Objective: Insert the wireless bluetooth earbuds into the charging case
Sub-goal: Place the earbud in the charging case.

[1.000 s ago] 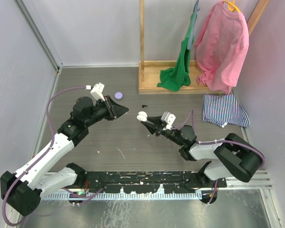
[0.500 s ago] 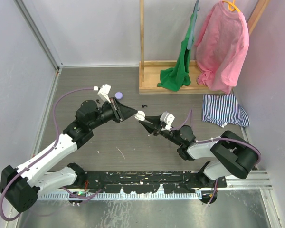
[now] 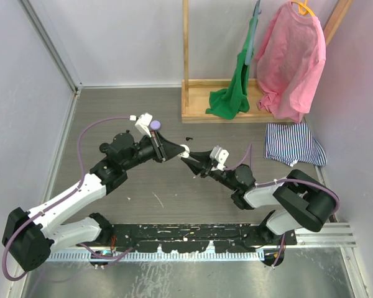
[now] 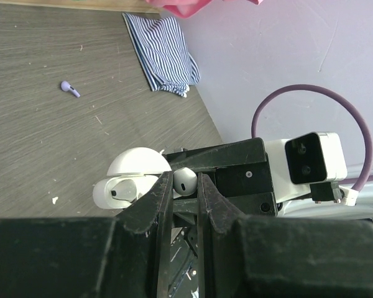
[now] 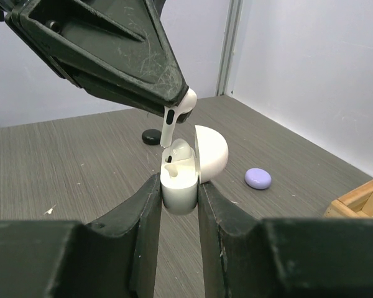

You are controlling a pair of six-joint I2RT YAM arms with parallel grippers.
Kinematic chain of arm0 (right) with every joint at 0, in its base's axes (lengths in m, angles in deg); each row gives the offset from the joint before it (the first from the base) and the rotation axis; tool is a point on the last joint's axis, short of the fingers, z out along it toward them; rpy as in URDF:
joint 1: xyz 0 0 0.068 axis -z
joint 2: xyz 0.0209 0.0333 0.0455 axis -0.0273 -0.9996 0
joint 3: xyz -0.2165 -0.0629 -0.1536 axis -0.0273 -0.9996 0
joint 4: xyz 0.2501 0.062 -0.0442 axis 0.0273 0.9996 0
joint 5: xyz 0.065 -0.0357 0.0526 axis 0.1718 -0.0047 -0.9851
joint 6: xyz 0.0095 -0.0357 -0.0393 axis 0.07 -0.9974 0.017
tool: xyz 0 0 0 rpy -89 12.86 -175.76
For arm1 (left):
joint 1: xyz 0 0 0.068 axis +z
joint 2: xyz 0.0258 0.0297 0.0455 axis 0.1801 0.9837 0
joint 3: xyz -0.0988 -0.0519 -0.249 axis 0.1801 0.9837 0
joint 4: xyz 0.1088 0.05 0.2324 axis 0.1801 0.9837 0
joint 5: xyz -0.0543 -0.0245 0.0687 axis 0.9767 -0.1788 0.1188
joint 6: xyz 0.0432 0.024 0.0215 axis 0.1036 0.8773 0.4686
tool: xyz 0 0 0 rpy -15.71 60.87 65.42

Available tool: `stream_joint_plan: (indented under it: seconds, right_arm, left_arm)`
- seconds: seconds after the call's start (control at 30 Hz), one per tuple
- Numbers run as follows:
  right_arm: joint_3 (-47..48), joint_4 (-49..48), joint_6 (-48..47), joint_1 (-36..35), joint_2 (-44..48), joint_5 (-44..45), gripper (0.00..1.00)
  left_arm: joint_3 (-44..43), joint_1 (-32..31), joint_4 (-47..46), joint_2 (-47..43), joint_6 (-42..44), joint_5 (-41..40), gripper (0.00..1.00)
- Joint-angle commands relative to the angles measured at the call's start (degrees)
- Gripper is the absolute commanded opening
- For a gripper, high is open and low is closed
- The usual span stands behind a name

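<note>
Clearly, my left tool point(image 4: 183, 186) pinches the light, slick earbud point(image 5: 169, 127) by its head; my right tool point(image 5: 179, 195) clamps the rigid case point(image 5: 211, 155).

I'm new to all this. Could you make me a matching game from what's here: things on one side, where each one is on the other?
Things:
1. white earbud
2. white charging case
3. lilac earbud
4. pink shirt

Places:
A. hanging up
B. lying loose on the table
C. gripped in the right jaws, lid open
D. pinched in the left jaws

Pairs: 1-D, 2-C, 3-B, 4-A.
</note>
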Motion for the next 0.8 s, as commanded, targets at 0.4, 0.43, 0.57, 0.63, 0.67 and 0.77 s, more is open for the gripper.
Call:
stream_joint_plan:
  seconds: [0.4,0.43,0.57,0.63,0.67,0.77]
  right_arm:
    - [0.77,-9.53,1.24,-0.49,0.38,1.64,0.02]
    - [0.77,-9.59,1.18,-0.48,0.39,1.70,0.02]
    - [0.45,-10.17,1.21,-0.52,0.30,2.26,0.02]
    - [0.26,-10.36,1.23,-0.60,0.36,2.39,0.02]
    - [0.18,-10.37,1.19,-0.63,0.45,2.34,0.02]
    - [0.07,-10.35,1.22,-0.68,0.64,2.54,0.02]
  left_arm:
    - [2.94,-2.94,-7.01,-1.02,2.19,-6.48,0.14]
    - [3.26,-3.21,-7.44,-1.14,2.24,-7.36,0.14]
    - [4.92,-4.51,-9.53,-2.48,2.37,-11.87,0.14]
    - [5.93,-5.29,-11.03,-3.36,2.28,-14.32,0.14]
    - [6.46,-5.66,-11.83,-3.85,2.28,-15.67,0.14]
    - [7.64,-6.82,-14.41,-4.71,1.82,-18.52,0.14]
